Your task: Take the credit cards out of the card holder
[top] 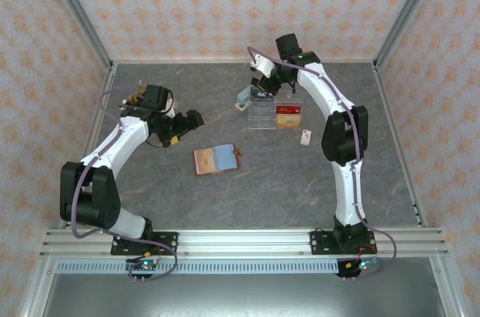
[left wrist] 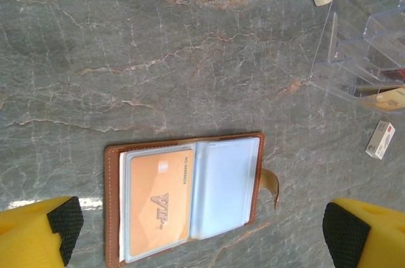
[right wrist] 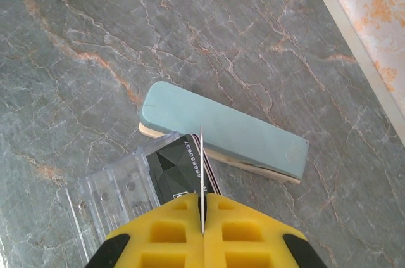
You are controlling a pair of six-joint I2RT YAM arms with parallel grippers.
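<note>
While R jaws clamp shut on a card [right wrist: 201, 154] edge-on, prob. over the acrylic organiser [right wrist: 107, 192] | L jaws wide open, empty | card holder [left wrist: 183, 201] between them, tan card [left wrist: 159, 201] still inside | task partway

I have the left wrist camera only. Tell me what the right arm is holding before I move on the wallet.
Observer: The right gripper has its jaws shut on a thin card, seen edge-on, above the clear organiser.
Operator: Report what lies under it.
Observer: A dark card sits in the organiser, beside the light blue block.
Operator: Place my gripper from above.
Observer: The left gripper hangs left of and beyond the card holder, not over it.
</note>
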